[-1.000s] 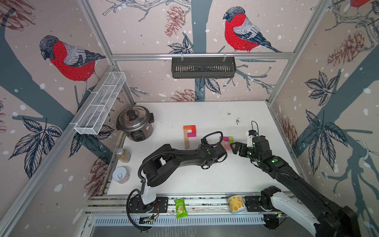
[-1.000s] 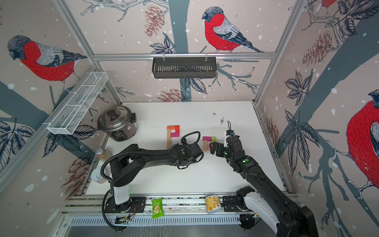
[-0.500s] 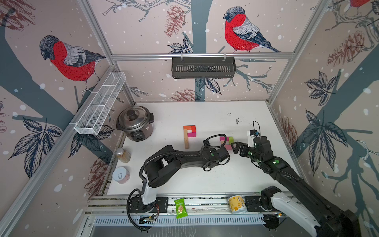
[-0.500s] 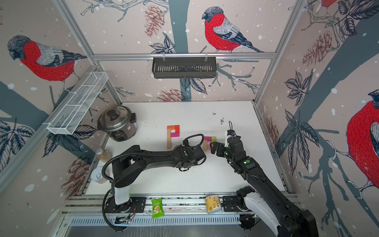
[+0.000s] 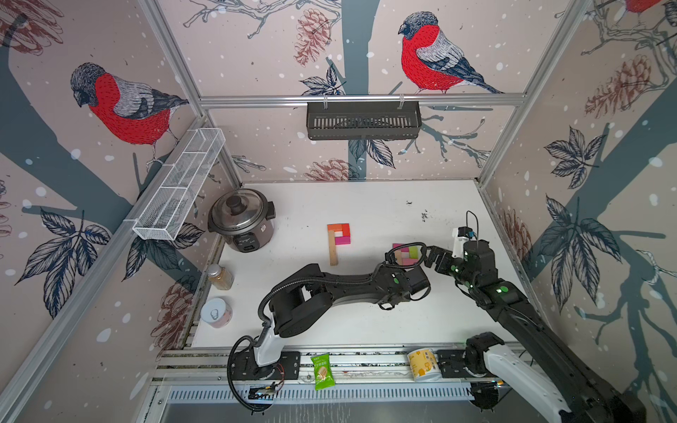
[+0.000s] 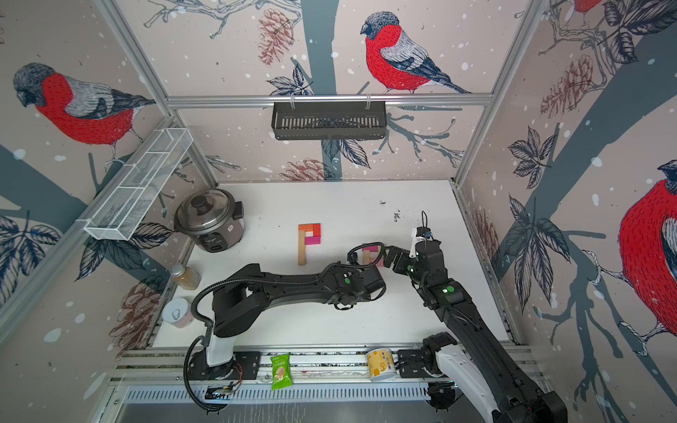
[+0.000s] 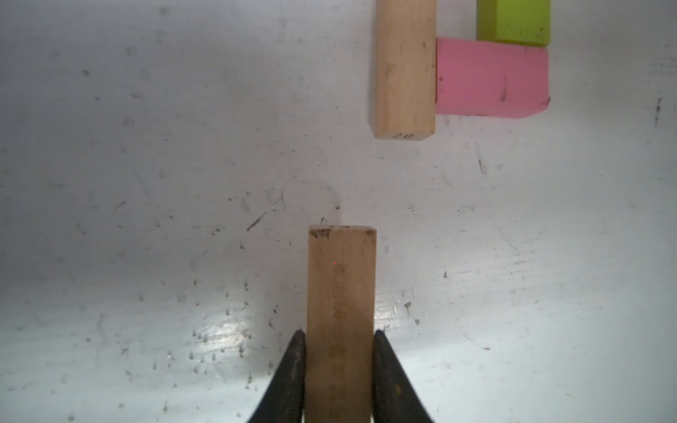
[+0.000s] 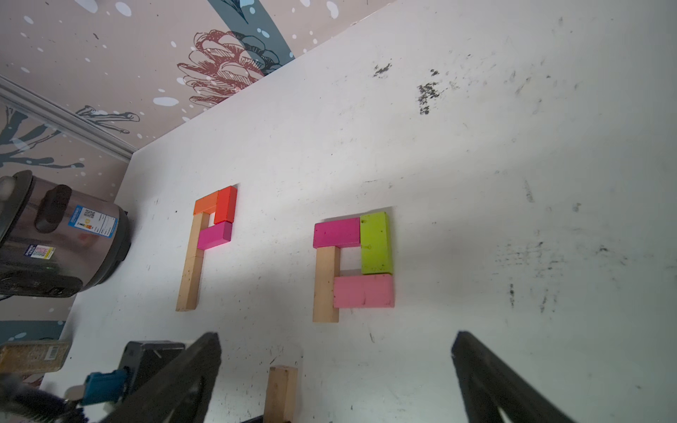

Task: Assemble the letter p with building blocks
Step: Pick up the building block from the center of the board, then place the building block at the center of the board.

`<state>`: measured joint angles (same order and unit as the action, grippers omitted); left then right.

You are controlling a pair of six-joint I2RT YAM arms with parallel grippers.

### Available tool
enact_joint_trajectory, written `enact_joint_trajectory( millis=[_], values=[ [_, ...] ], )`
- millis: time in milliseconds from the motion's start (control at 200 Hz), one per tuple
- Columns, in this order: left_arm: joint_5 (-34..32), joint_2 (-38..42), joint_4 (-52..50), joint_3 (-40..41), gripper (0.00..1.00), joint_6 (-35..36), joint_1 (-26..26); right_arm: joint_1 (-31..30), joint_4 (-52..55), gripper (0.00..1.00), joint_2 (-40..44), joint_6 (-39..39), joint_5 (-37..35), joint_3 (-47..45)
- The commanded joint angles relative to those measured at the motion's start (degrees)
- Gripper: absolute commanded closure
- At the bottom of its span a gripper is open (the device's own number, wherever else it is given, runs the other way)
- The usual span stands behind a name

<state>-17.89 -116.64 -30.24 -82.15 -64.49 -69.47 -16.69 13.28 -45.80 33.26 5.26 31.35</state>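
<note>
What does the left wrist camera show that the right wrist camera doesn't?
Only the left wrist view: the left gripper with its jaws pinching a tan block from both sides. Only the right wrist view: the finished P, the cooker, a magenta block topping the second loop, and the right gripper wide open. Both: the tan block, the short stem, the pink block and the lime block.

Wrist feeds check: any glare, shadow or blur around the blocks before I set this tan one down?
Left wrist view: a bright glare patch on the table beside the held tan block, block edges sharp enough. Right wrist view: uneven light, a soft shadow band beside the lime-green block; the right gripper and the blue connector near it are blurred.
</note>
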Motion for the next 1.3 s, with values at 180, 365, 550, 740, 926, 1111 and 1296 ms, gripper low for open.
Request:
enact_joint_trajectory(
  millis=[180, 365, 550, 740, 926, 1111, 1296],
  values=[
    [2.06, -4.78, -1.80, -5.24, 0.77, 1.21, 0.11, 3.11, 2.60, 0.00, 0.09, 1.81, -0.54, 2.96],
    [3.82, -6.88, -1.63, -6.88, 0.76, 1.65, 1.13, 3.92, 3.25, 0.00, 0.35, 1.90, 0.35, 4.41],
    [4.50, -7.14, -1.58, -7.19, 0.76, 1.38, 2.71, 4.03, 3.42, 0.00, 0.34, 1.42, 0.80, 5.03],
    [5.14, -7.97, -1.73, -8.02, 0.76, 1.99, 3.37, 4.40, 3.18, 0.00, 0.34, 1.15, 1.20, 4.86],
    [5.58, -8.24, -1.93, -8.35, 0.75, 2.00, 3.64, 4.55, 2.94, 0.00, 0.24, 0.95, 1.55, 4.68],
    [5.54, -8.43, -1.86, -8.56, 0.74, 2.26, 3.89, 4.56, 2.63, 0.00, 0.27, 0.85, 1.86, 4.44],
    [5.93, -8.60, -1.75, -8.79, 0.72, 2.61, 4.08, 4.57, 2.37, 0.00, 0.20, 0.98, 2.05, 4.07]
  ],
)
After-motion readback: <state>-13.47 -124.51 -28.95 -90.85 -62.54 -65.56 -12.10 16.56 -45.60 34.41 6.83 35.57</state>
